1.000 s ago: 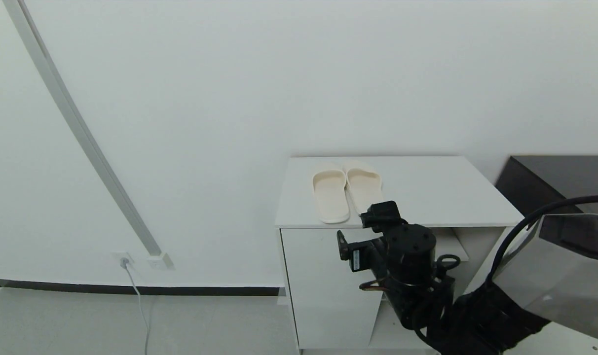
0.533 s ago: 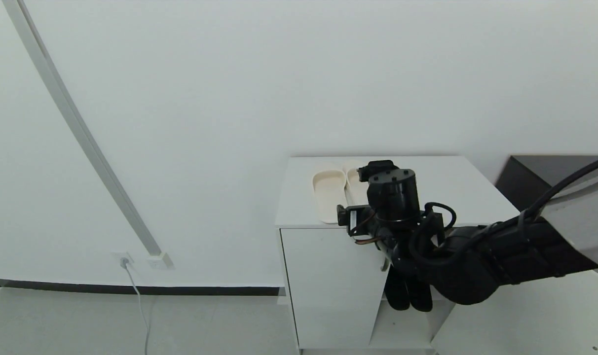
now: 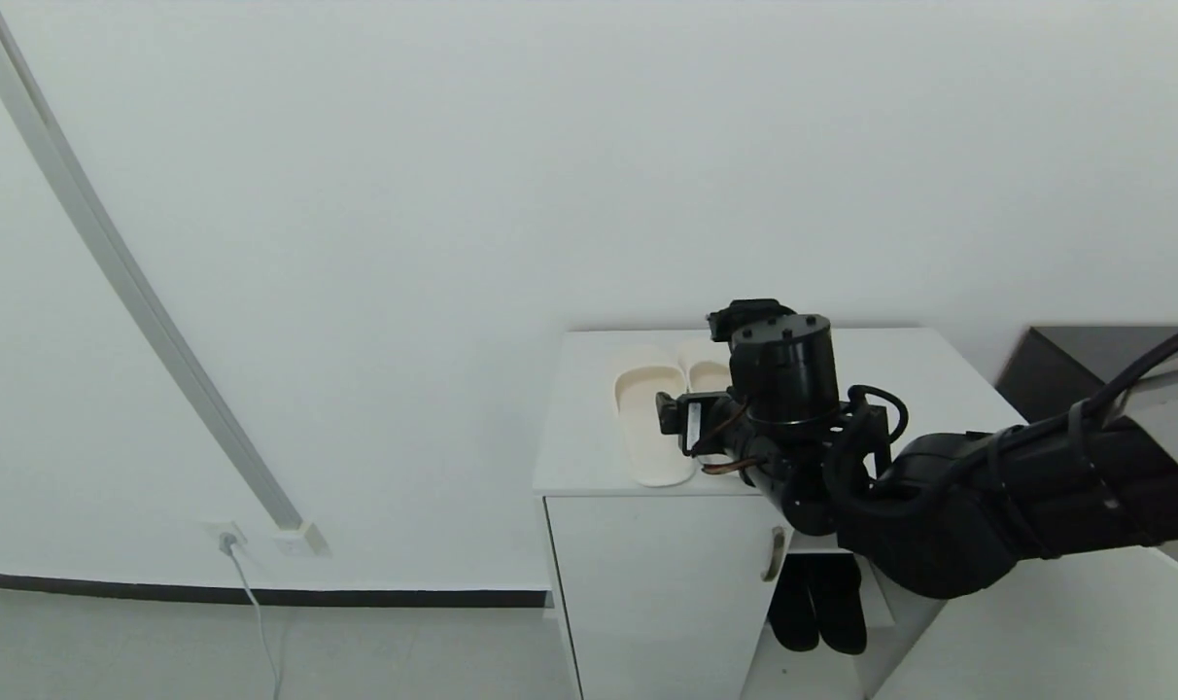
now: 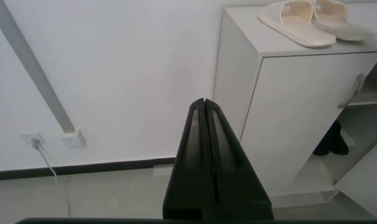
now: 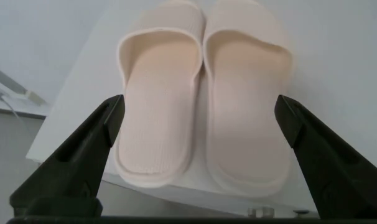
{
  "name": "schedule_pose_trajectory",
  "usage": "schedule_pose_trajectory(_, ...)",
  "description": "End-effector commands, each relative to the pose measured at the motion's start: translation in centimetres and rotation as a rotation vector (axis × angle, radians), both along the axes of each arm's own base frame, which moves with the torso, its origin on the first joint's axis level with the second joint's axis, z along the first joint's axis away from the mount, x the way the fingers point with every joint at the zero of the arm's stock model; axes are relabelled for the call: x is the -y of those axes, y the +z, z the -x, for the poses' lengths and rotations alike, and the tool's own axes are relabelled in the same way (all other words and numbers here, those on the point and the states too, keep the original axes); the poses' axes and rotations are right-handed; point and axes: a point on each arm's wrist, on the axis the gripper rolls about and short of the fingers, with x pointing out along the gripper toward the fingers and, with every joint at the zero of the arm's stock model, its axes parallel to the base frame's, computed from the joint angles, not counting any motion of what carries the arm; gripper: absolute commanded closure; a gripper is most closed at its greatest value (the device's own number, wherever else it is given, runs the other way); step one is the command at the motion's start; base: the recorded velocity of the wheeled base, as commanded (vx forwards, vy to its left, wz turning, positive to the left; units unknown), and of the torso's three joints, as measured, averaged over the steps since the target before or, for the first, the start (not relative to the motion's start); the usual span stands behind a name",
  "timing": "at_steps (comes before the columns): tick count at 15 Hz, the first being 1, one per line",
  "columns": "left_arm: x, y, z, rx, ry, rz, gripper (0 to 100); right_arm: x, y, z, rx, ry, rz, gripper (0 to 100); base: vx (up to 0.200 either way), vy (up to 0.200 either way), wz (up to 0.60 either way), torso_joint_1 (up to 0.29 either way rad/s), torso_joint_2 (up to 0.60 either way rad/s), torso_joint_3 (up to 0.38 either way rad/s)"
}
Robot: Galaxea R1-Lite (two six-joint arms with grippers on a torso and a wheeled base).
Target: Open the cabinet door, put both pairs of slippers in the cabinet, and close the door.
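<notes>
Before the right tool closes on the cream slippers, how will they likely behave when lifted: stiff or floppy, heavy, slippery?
The cream slippers look like thick moulded foam, so probably light and only slightly bendy. They lie side by side as two separate pieces, so the open right tool, spanning both, might squeeze them together or drop one.

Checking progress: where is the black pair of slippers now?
Head view: black slippers sit inside the cabinet, open right side, just right of the door handle.

Wall socket [image 3: 225, 536] beside a slanting grey conduit [image 3: 142, 282]
</notes>
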Motion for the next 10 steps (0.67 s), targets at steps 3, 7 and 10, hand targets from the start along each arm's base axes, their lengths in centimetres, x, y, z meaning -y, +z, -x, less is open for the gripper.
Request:
schedule_pose_trajectory(3,0.0,0.0,0.0,-0.002,0.001,0.002,100,0.1,-2.6,0.1,-0.014,0.017,0.012,0,0.067,0.0,0.0,0.002,0.0,-0.001)
schedule_pose_trajectory(7,0.0,0.0,0.0,-0.002,0.001,0.002,100,-0.7,-4.7,-1.5,-0.018,0.048,0.007,0,0.0,0.0,0.0,0.0,0.0,0.0)
schedule_pose_trajectory(10,0.0,0.0,0.0,-0.002,0.001,0.002,100,-1.2,-5.2,-3.6,-0.007,0.036,0.003,0,0.0,0.0,0.0,0.0,0.0,0.0)
